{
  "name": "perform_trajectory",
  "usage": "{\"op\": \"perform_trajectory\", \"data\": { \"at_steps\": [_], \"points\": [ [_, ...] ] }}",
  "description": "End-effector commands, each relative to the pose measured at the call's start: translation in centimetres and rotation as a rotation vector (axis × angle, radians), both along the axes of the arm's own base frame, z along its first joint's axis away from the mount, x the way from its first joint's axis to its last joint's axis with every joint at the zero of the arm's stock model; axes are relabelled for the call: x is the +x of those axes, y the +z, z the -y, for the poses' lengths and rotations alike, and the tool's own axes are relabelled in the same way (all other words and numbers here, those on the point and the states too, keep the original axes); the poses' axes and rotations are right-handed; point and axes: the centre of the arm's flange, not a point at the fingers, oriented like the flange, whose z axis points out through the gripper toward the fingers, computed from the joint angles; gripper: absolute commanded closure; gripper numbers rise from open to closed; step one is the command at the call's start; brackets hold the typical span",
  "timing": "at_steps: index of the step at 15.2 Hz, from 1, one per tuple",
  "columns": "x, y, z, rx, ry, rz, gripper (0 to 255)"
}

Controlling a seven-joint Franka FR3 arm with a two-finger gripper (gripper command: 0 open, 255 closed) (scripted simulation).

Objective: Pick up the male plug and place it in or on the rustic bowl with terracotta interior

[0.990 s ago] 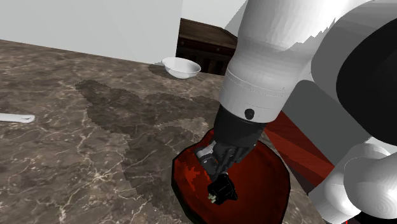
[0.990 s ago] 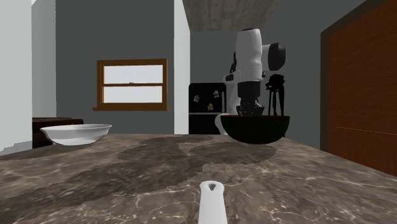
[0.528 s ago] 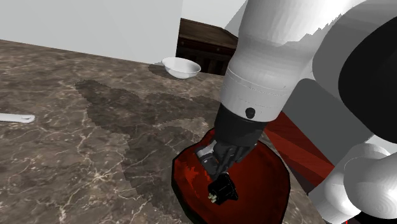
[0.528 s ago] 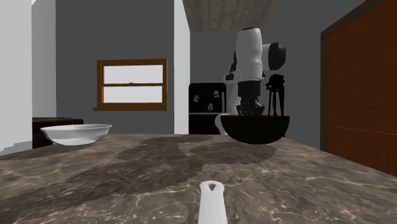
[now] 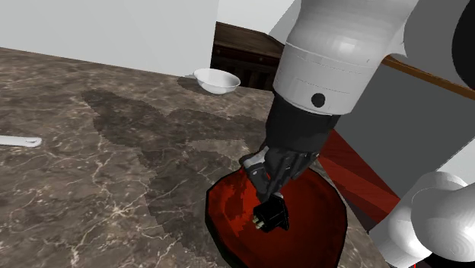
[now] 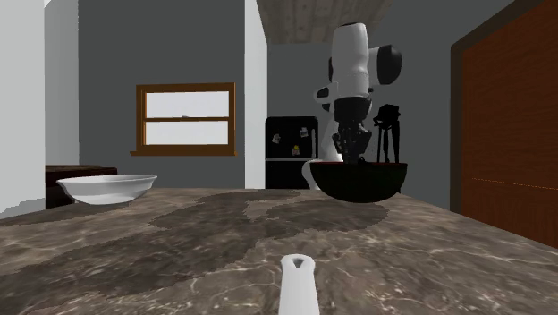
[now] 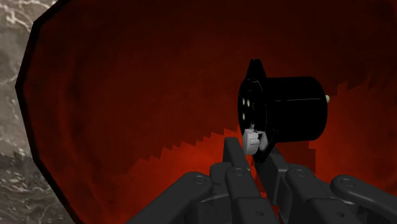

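Note:
A black round plug [image 5: 272,215] hangs inside the dark bowl with a red interior [image 5: 228,217], just above its floor. My gripper [image 5: 268,196] reaches down into the bowl from above and is shut on the plug's thin flange. In the wrist view the two fingers [image 7: 233,154] pinch the flange edge of the plug [image 7: 286,108], whose flat face has small holes, against the bowl's red wall [image 7: 127,95]. From across the counter the gripper [image 6: 355,152] stands over the bowl's rim [image 6: 358,182]; the plug is hidden behind that rim.
The bowl sits on a brown marbled counter [image 5: 114,167]. A white bowl [image 5: 216,79] stands at the far edge, also at the second exterior view's left [image 6: 107,187]. A white handle-like object [image 5: 19,141] lies at the shoulder view's left [image 6: 297,282].
The hand has risen slightly and shifted toward the shoulder view's right, tilting a little; the plug has moved with it, still inside the bowl.

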Motion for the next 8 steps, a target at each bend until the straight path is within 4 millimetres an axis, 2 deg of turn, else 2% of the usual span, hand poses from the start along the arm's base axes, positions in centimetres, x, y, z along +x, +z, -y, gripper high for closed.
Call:
{"op": "perform_trajectory", "data": {
  "at_steps": [1, 8],
  "points": [
    [0.0, 1.1, -0.1, 0.0, 0.0, 0.0, 255],
    [0.0, 4.8, -0.1, 0.0, 0.0, 0.0, 255]
  ]
}}
